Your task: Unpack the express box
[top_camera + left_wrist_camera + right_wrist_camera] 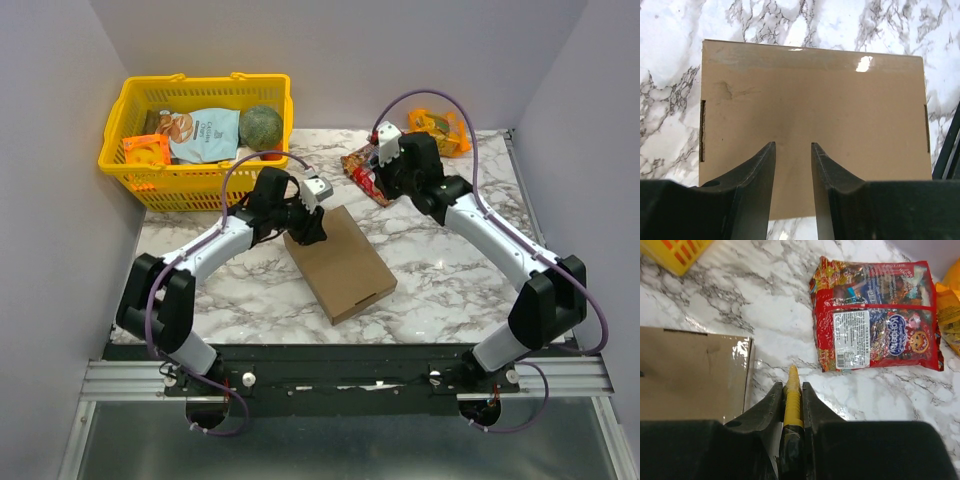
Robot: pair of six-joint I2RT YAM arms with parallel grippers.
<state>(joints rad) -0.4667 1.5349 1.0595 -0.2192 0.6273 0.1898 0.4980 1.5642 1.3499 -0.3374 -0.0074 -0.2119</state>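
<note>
Express box (342,262) lies flat & closed at centre of marble table (450,275), set at an angle, one short end toward the arms' bases. Left gripper (792,145) hangs over the box's far end, jaws apart w/ nothing btwn them. Wrist view shows bare brown lid beneath the fingertips, slot cuts at both side edges & a glossy strip along the edge farthest from the camera. Whether the tips touch the cardboard can't be told. Right gripper (791,386), just beside the box's far right corner, is clamped on a slim yellow stick (792,390), its tip poking out past the fingers. Red snack bag (875,315) lies flat on the marble just beyond that tip, apart from the box. Orange packet (440,128) sits near the far-right corner. Yellow basket (190,185) at far left holds a blue-&-white pouch (205,135), a green round item (262,126) & an orange pack (146,152).
</note>
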